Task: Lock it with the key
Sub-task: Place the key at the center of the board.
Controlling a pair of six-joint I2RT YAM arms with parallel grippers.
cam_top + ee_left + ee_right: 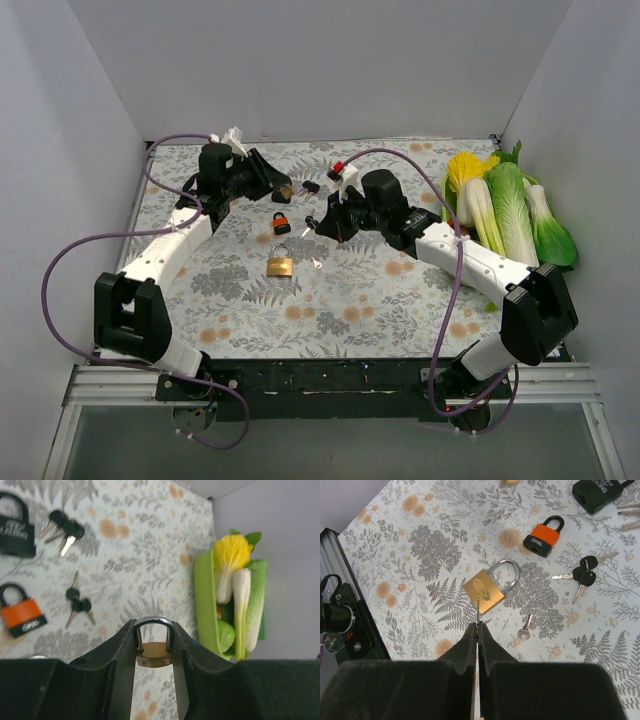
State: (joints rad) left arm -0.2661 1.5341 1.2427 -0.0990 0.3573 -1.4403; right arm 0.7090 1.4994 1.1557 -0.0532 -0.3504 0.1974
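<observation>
Fern-print table [250, 310] bears brass padlock [280, 265], orange padlock [282, 223], keys [583, 574], vegetables [510, 215].

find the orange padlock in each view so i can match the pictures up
top external: the orange padlock lies near the middle of the mat, between the two grippers.
left wrist: the orange padlock is at the left edge, halfway down.
right wrist: the orange padlock is upper right of centre.
shared landmark: the pair of black-headed keys, just to its right in every view.

Small brass padlock [153, 654] gripped in left hand [154, 630]; thin key [478, 611] pinched in right hand [477, 628]
</observation>
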